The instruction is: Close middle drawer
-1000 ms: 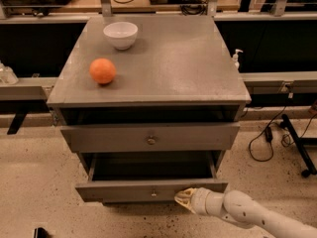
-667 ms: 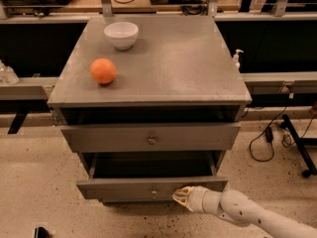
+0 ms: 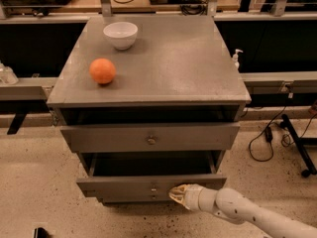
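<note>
Advanced toward the cabinet since the earlier frames, the gripper (image 3: pixel 175 193) is at the lower edge of the view. Its tan tip presses the front panel of the middle drawer (image 3: pixel 124 186), just right of the small centre knob (image 3: pixel 153 188). The fingers read as drawn together into one narrow tip, holding nothing. The middle drawer has slid slightly inward with the gripper and shows less of its dark interior. The panel remains well forward of the cabinet face, so closure is judged partial. Further pushing along the drawer's travel appears necessary, and the off-centre contact could skew the drawer. Above, the top drawer (image 3: pixel 99 138), with its larger knob, shows a dark gap over its front. Farther back, on the cabinet top (image 3: pixel 188 68), an orange (image 3: pixel 102 71) and a white bowl (image 3: pixel 120 34) sit apart, unchanged.
</note>
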`<act>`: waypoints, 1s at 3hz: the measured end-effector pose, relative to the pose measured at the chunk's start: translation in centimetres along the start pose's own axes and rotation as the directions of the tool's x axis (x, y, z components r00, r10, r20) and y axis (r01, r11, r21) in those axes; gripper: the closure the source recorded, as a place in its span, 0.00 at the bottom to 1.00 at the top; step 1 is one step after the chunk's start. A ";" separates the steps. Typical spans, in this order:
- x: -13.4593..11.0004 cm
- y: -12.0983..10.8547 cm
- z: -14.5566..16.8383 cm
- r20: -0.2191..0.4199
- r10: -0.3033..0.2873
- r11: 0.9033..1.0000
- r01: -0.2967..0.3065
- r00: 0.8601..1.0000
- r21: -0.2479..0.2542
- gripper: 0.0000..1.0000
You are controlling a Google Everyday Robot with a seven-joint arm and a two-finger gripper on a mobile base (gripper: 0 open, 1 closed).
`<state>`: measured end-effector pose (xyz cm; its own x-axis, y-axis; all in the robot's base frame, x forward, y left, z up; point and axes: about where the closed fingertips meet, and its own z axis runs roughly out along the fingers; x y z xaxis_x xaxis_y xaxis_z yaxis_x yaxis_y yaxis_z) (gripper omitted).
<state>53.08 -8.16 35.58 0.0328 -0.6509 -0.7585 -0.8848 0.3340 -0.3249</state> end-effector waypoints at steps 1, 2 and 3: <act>-0.3 -0.7 1.6 -0.001 -0.027 1.000 0.027 1.000 -0.002 1.00; -0.3 -0.6 1.6 -0.001 -0.027 1.000 0.027 1.000 -0.002 1.00; -0.3 -1.2 2.8 -0.008 -0.036 0.999 0.036 0.999 -0.004 1.00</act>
<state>55.39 -6.50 34.61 0.0606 -0.6680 -0.7417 -0.8849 0.3078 -0.3495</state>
